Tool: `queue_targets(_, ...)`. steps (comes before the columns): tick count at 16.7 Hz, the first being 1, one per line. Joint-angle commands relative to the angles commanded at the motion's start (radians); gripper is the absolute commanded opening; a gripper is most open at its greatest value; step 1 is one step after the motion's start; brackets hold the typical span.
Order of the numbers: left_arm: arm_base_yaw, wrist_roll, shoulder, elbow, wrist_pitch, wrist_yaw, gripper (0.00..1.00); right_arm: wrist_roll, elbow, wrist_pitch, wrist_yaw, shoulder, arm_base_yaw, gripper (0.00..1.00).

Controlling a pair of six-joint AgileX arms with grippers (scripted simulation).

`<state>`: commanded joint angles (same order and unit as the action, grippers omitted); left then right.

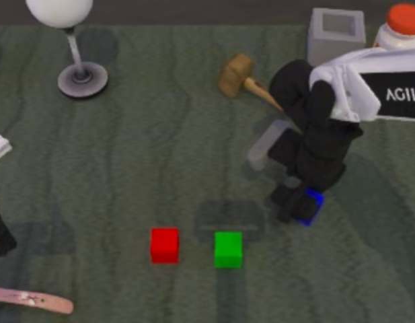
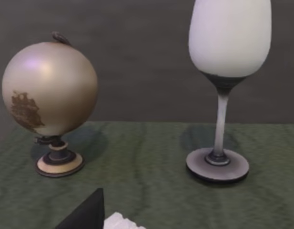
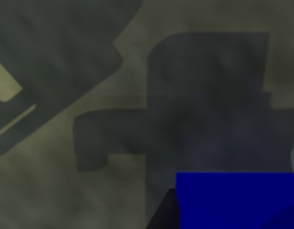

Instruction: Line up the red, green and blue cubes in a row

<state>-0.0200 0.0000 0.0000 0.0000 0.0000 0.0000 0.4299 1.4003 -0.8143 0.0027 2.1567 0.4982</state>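
The blue cube [image 1: 312, 204] sits under the tip of the right gripper [image 1: 296, 202], a little to the right of the green cube [image 1: 228, 248] and a bit farther back on the table. In the top view only one blue corner peeks out past the black fingers. In the right wrist view the blue cube [image 3: 235, 198] fills the near corner, with a dark finger right beside it, so the claw looks closed on the cube. The shadow below it on the cloth makes me think the cube is lifted a little, but I cannot be sure.

The red cube [image 1: 165, 244] and the green cube lie side by side near the front of the table, with a small gap between them. They already make a line that runs left to right. The free spot for the blue cube is just to the right of the green one. So from the claw, that spot lies forward and a bit left. The right arm is much nearer to it.

The left gripper is parked far off at the left edge. Its camera shows a globe [image 2: 49, 93] and a wine glass [image 2: 228, 57], and I cannot tell how its claw stands.

A wooden hammer [image 1: 242, 77], a grey box [image 1: 336, 33] and a white bottle with an orange cap [image 1: 403, 23] stand at the back.
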Motion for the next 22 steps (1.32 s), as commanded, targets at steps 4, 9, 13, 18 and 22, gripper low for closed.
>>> queue_targets(4,0.0,0.0,0.0,0.0,0.0,0.0,1.0,-0.011,0.012,-0.021,-0.015,-0.042,0.003,0.0)
queue_targets(9,0.0,0.0,0.0,0.0,0.0,0.0,1.0,-0.007,0.086,-0.138,-0.017,-0.077,0.01,0.0)
queue_targets(13,0.0,0.0,0.0,0.0,0.0,0.0,1.0,-0.009,0.165,-0.262,-0.016,-0.127,0.011,0.0)
queue_targets(18,0.0,0.0,0.0,0.0,0.0,0.0,1.0,-0.008,0.166,-0.266,-0.016,-0.129,0.008,0.0)
queue_targets(22,0.0,0.0,0.0,0.0,0.0,0.0,1.0,0.105,0.133,-0.278,-0.022,-0.165,0.056,0.0)
